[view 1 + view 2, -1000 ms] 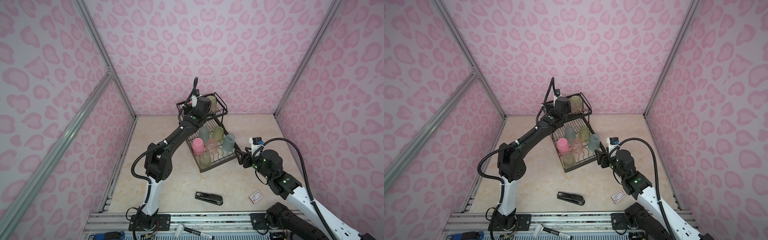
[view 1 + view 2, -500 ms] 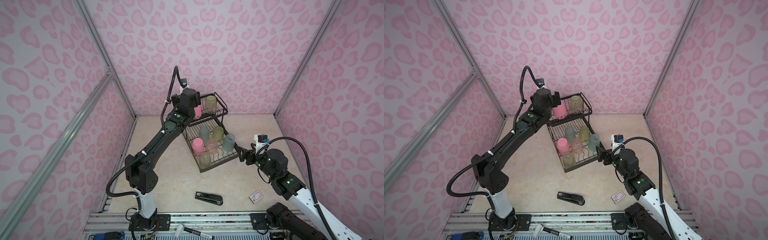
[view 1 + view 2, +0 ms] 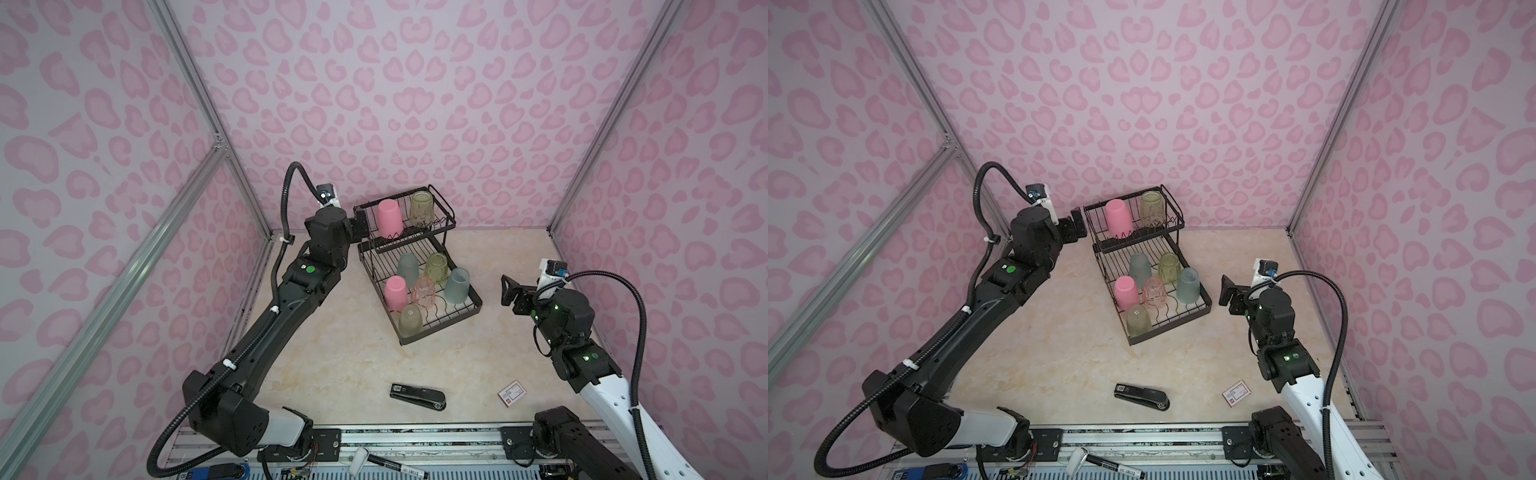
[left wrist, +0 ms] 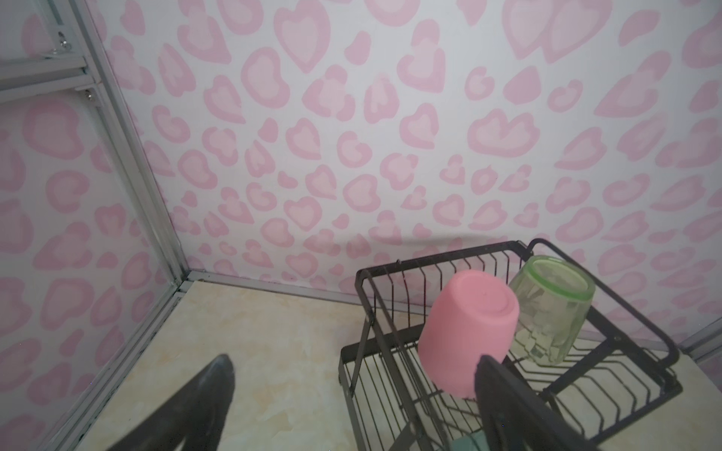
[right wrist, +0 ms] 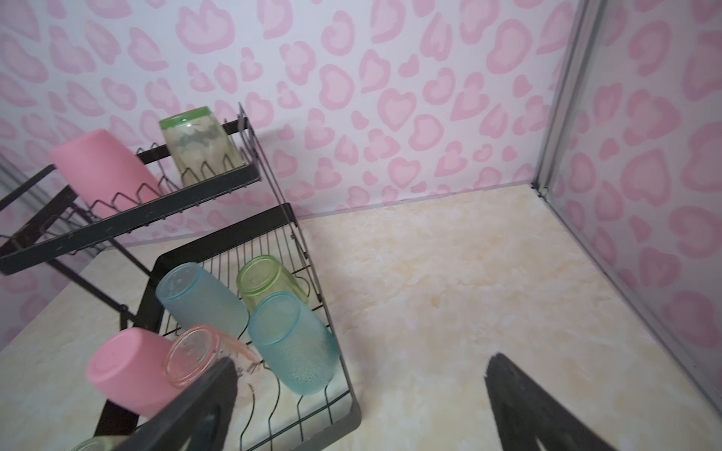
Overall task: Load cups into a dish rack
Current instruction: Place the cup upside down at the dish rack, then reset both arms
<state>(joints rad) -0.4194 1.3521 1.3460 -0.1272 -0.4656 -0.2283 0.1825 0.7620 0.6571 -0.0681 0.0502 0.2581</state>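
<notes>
The black wire dish rack [image 3: 440,330] stands at the back middle of the table. Its raised basket holds an opaque pink cup [image 3: 390,218] and a yellow-green cup [image 3: 421,209], both upside down. Several cups stand upside down in the lower tray, among them a teal cup [image 3: 456,284], a pink cup [image 3: 395,293] and a clear pink cup [image 3: 424,291]. My left gripper [image 3: 360,222] hangs open just left of the raised basket, holding nothing. My right gripper [image 3: 508,291] is open and empty, right of the lower tray. The left wrist view shows the pink cup [image 4: 469,332] beside one finger.
A black stapler [image 3: 417,397] lies near the front edge. A small red and white card [image 3: 512,392] lies to its right. A marker pen [image 3: 390,461] rests on the front rail. Pink patterned walls close in the back and both sides.
My left arm drew back to the left from the raised basket, uncovering the pink cup there. My right gripper opened wider and backed away to the right from the lower tray.
</notes>
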